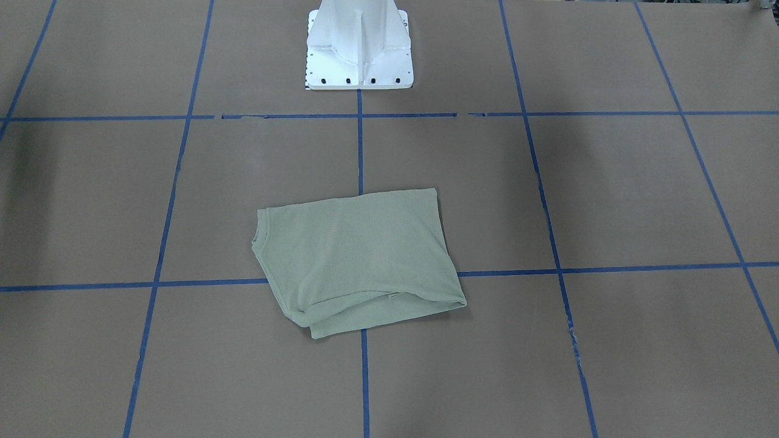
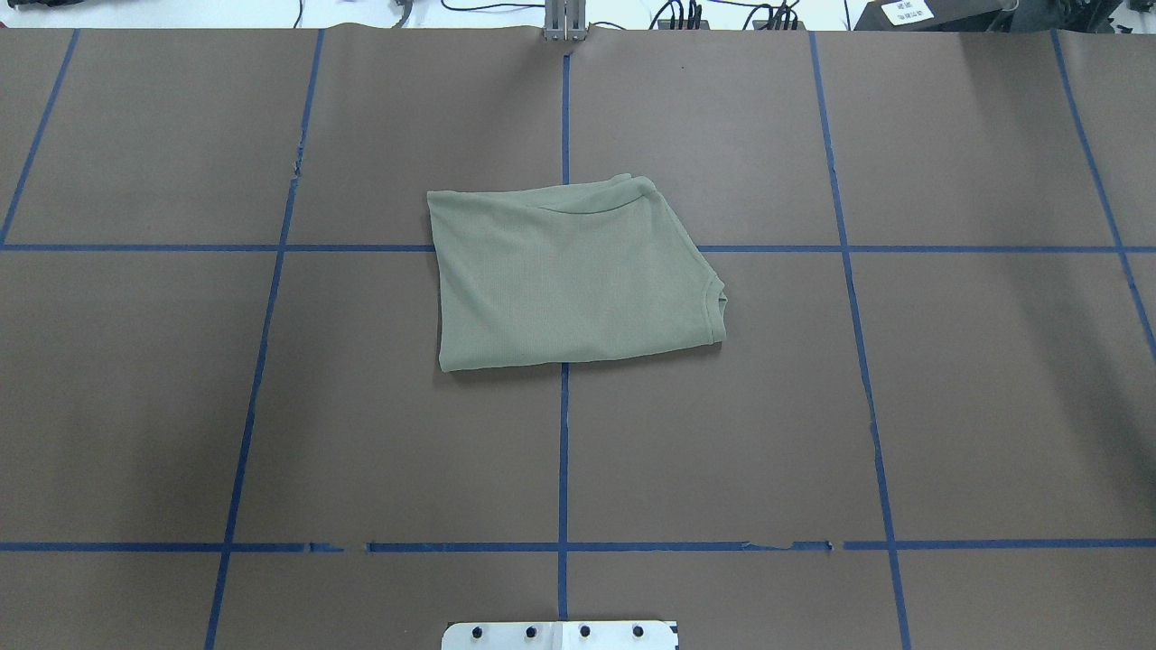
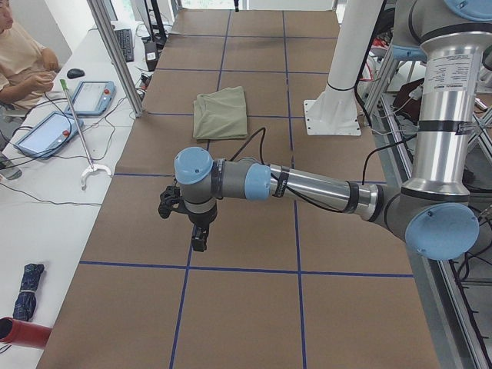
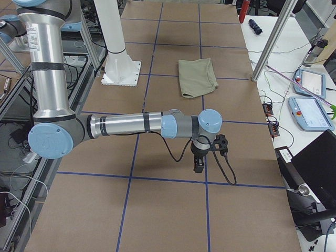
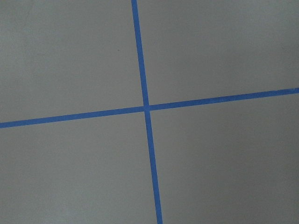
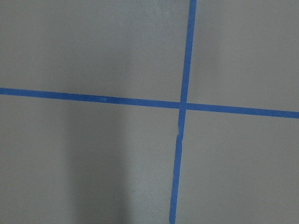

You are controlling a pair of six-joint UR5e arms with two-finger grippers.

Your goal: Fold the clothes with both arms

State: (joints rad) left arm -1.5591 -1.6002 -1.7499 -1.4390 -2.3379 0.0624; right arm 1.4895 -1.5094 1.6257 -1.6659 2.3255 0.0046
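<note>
The pale sage-green shirt (image 1: 359, 261) lies folded into a rough rectangle at the table's middle, with its neck edge toward the robot's right (image 2: 569, 280). It also shows in the side views (image 3: 221, 111) (image 4: 197, 76). The left gripper (image 3: 198, 242) hangs well above bare table near the robot's left end, far from the shirt. The right gripper (image 4: 199, 167) hangs the same way near the right end. Both show only in the side views, so I cannot tell whether they are open or shut. The wrist views show only brown table and blue tape crosses.
The white pedestal base (image 1: 359, 48) stands behind the shirt on the robot's side. Blue tape lines (image 2: 564, 451) grid the brown table. An operator (image 3: 19, 61) sits at a side bench with tablets (image 3: 91, 96). Aluminium posts (image 4: 268, 44) stand at the table's far edge.
</note>
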